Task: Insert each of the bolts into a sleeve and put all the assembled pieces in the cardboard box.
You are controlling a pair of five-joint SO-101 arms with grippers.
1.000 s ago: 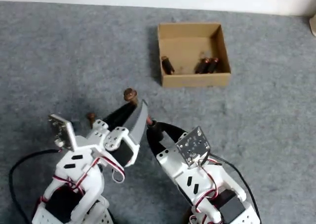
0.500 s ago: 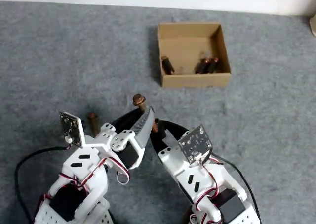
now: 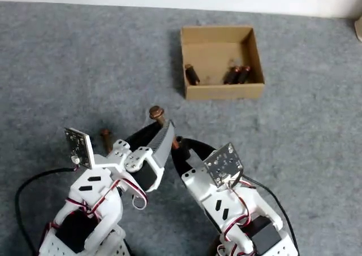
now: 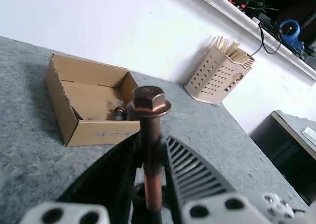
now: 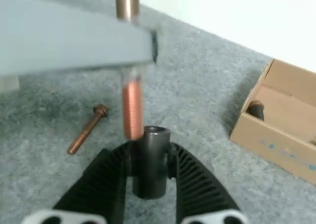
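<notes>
Bolt (image 4: 150,150) clamped in left gripper (image 4: 152,140), lower centre of high view, tip just beside sleeve (image 5: 149,164) gripped by right gripper (image 5: 149,149). Insertion step, likely: needs tip centred over bore, then lowering.

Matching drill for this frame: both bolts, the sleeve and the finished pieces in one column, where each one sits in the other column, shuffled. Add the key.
Things
1. raised bolt
2. sleeve
3. loose bolt
4. assembled pieces

Places
A. lying on the carpet
B. inside the cardboard box
C. gripped in the left claw
D. gripped in the right claw

Pairs: 1-C, 2-D, 3-A, 4-B
</notes>
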